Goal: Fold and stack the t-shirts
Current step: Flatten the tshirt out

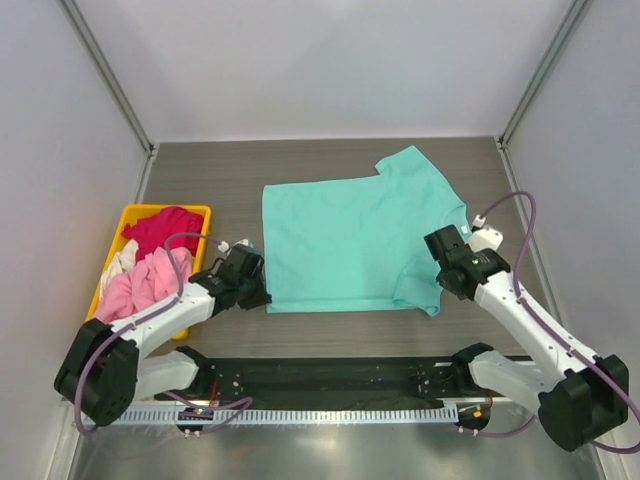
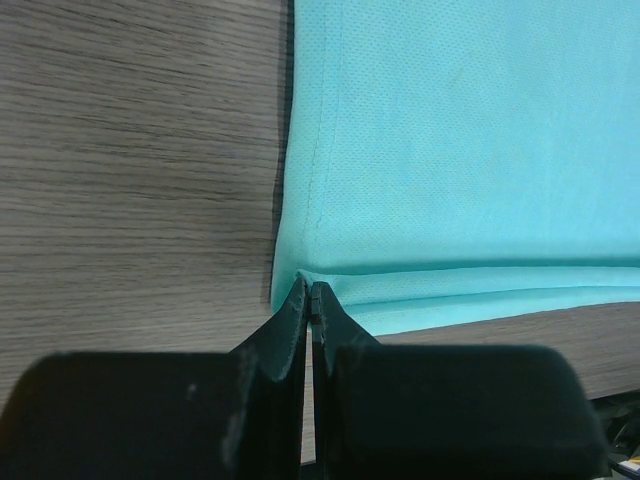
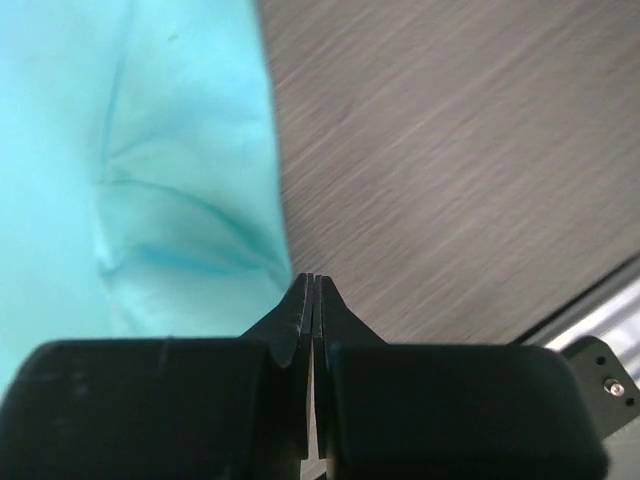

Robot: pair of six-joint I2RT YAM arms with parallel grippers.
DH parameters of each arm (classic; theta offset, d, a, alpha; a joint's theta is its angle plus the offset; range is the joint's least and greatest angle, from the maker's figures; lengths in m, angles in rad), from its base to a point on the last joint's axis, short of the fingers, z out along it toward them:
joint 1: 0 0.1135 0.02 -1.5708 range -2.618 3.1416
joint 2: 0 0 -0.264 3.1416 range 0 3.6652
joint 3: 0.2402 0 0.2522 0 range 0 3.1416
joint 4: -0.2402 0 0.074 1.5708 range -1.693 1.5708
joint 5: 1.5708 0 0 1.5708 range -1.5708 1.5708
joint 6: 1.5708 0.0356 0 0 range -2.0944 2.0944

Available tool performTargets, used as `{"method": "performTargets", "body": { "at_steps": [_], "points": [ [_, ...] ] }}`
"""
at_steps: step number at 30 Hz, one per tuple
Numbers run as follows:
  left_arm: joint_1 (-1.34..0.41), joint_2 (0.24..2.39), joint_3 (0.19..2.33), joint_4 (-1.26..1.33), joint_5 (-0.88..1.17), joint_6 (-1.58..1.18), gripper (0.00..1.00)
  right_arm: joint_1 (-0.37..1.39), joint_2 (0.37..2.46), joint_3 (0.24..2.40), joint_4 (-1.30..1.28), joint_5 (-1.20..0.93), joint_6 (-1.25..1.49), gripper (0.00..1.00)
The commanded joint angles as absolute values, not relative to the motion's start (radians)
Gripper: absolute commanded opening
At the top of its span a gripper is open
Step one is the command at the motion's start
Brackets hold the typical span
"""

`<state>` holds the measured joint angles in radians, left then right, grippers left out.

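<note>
This is a robotics lab test cell. Plain white panels point(image 1: 330, 60) on metal corner posts point(image 1: 110, 75) box in a wood-grain table point(image 1: 220, 165). A left arm point(image 1: 160, 320) and right arm point(image 1: 525, 315), cabled and bolted to a black base plate point(image 1: 330, 378), flank a teal t-shirt point(image 1: 350, 240) near a yellow bin point(image 1: 140, 210).

The teal t-shirt point(image 1: 350, 240) is matt cloth with a fine pinhole knit and stitched hems. It lies on a table point(image 1: 300, 160) of dull grey-brown wood grain. The yellow bin point(image 1: 165, 209) is smooth plastic with a slight sheen and holds soft, rumpled pink, magenta-red and whitish cloth. The left gripper point(image 2: 308, 292) and right gripper point(image 3: 312, 284) look like matt black plastic. The near strip point(image 1: 330, 452) is brushed metal.
</note>
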<state>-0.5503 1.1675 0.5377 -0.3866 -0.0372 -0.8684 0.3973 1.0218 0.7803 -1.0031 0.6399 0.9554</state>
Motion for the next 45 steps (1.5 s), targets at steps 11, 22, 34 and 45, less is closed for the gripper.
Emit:
{"method": "performTargets", "body": {
  "at_steps": [11, 22, 34, 45],
  "points": [
    [-0.561, 1.100, 0.525, -0.388, -0.066, -0.884, 0.00, 0.546, 1.288, 1.006, -0.885, 0.478, 0.693, 0.37],
    [-0.565, 1.106, 0.525, -0.384, -0.063, -0.885, 0.00, 0.658, 1.529, 1.060, -0.959, 0.526, 0.801, 0.45],
    [-0.574, 1.117, 0.525, -0.374, -0.063, -0.890, 0.00, 0.669, 1.586, 0.994, -0.876, 0.471, 0.808, 0.43],
    [-0.577, 1.121, 0.522, -0.371, -0.069, -0.894, 0.00, 0.669, 1.586, 0.943, -0.844, 0.474, 0.839, 0.26]
  ]
}}
